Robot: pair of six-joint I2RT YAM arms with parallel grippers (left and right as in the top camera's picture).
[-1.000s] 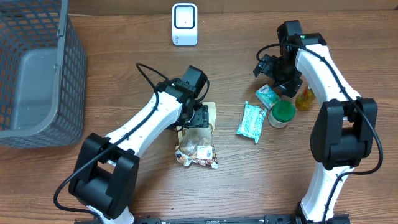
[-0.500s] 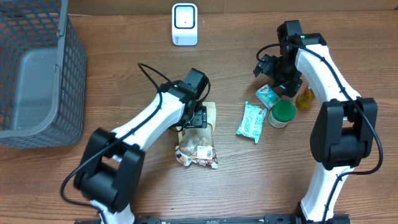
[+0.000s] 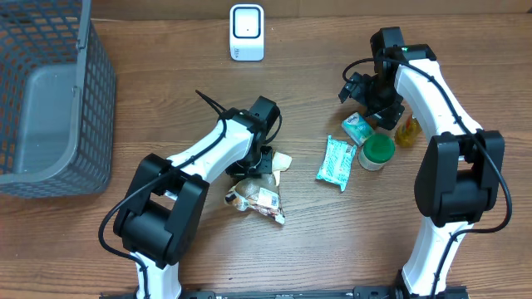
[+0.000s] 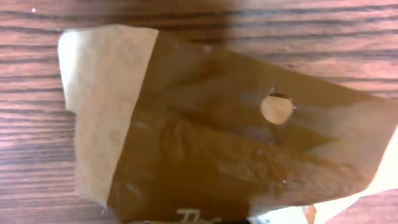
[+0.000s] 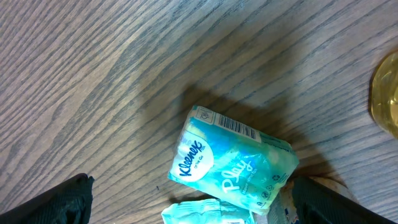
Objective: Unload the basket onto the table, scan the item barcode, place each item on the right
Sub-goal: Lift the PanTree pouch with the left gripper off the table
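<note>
- Brown film pinched thin: left hand (image 3: 264, 160) closed, apparently on the top flap of the snack bag (image 3: 259, 198), lying on the worktop (image 3: 332, 241) just beneath it; pads hidden in the wrist view.
- Could tear at the hang hole (image 4: 277, 107) or slip free if hoisted by so little film.
- Could swing the white label patch (image 3: 268, 199) away from the scanner (image 3: 247, 31); barcode too small to confirm.
- Farther out, right hand (image 5: 189, 186) spread wide above the tissue pack (image 5: 233, 165), holding nothing; could nudge the green-lidded jar (image 3: 378, 151) just beside if lowered.
- Farthest, that scanner at the back edge; long carry, more chance of a drop.
</note>
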